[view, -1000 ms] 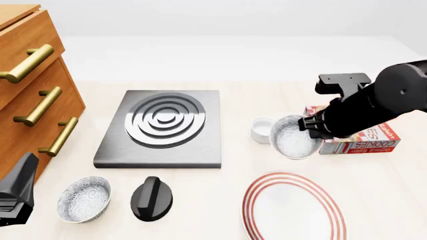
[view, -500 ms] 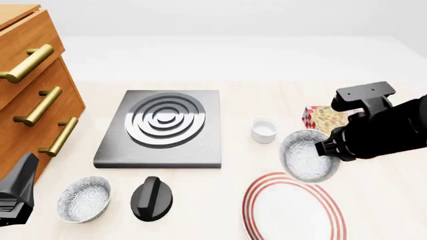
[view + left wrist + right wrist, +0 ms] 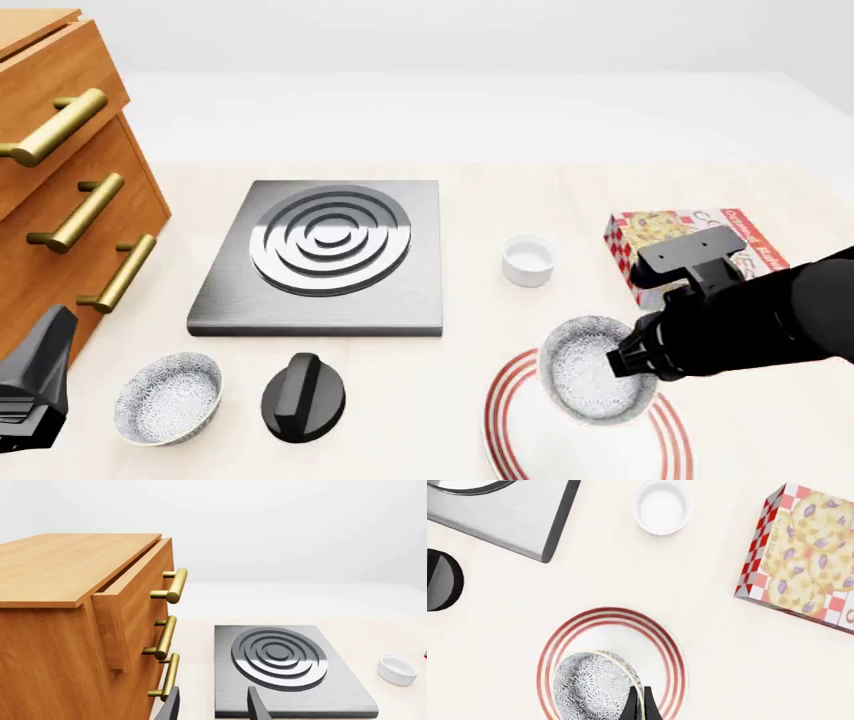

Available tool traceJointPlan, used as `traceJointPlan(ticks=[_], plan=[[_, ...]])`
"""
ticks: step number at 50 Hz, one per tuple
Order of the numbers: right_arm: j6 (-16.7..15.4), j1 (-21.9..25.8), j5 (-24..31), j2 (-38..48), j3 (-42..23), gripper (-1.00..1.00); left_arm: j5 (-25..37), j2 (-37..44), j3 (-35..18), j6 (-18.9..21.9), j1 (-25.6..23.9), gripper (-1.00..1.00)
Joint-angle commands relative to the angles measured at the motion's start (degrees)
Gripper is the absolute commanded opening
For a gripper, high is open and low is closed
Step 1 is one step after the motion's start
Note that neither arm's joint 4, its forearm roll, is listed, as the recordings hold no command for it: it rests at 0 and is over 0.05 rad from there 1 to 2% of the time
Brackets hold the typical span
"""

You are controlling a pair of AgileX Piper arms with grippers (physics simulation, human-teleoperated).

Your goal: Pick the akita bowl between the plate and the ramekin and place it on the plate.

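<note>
The akita bowl [image 3: 591,381], light outside and speckled white inside, hangs tilted over the plate [image 3: 505,402], a wide white disc with red rings near the table's front edge. My right gripper [image 3: 627,360] is shut on the bowl's rim. In the right wrist view the thin fingers [image 3: 639,706] pinch the bowl [image 3: 590,685] above the plate [image 3: 564,639]. The small white ramekin [image 3: 529,260] stands farther back, also visible in the wrist views [image 3: 662,506] [image 3: 398,669]. My left gripper [image 3: 30,395] rests at the near left, open and empty [image 3: 213,710].
A grey burner slab [image 3: 327,250] lies centre-left, with a black knob [image 3: 304,397] and a second speckled bowl [image 3: 167,397] in front of it. A wooden drawer cabinet [image 3: 67,180] fills the left edge. A cookie box [image 3: 681,238] lies right of the ramekin.
My right gripper has carried the bowl from beside the ramekin toward the near edge and lower, so it now hangs over the plate. The left arm has not moved.
</note>
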Motion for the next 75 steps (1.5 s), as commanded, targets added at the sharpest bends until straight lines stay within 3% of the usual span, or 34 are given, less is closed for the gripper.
traceJointPlan(ticks=[1, 5, 27, 33, 52, 53, 55, 57, 66, 75], plan=[[1.06, 1.87, -3.38, 2.08, 2.77, -1.00, 0.00, 0.01, 0.00, 0.00, 0.02, 1.00], [-0.68, 0.74, -3.87, 1.86, 3.92, -1.00, 0.00, 0.01, 0.00, 0.01, 0.00, 1.00], [-1.09, 1.66, -9.29, 8.65, 6.19, -1.00, 0.00, 0.01, 0.00, 0.00, 0.00, 1.00], [-2.86, 0.02, -10.13, 8.89, 7.25, -1.00, 0.00, 0.00, 0.00, 0.00, 0.00, 1.00], [-2.74, 1.42, -12.60, 12.64, 7.37, -1.00, 0.00, -0.01, 0.00, 0.00, 0.00, 1.00], [-2.74, 1.40, -12.58, 12.58, 7.36, 1.00, 0.00, 0.01, 0.00, 0.01, -0.01, 1.00], [-1.26, 2.92, -12.68, 13.97, 6.92, 1.00, 0.00, 0.00, 0.00, 0.00, 0.02, 1.00], [-2.53, 1.59, -12.34, 12.93, 7.37, 1.00, 0.00, 0.00, 0.00, -0.01, 0.01, 1.00], [-2.13, 0.81, -5.69, 5.92, 4.76, 1.00, 0.00, 0.00, 0.00, 0.01, 0.00, 1.00], [-2.58, -3.40, 5.68, -7.26, 0.80, 1.00, 0.00, 0.01, 0.00, 0.00, 0.02, 1.00]])
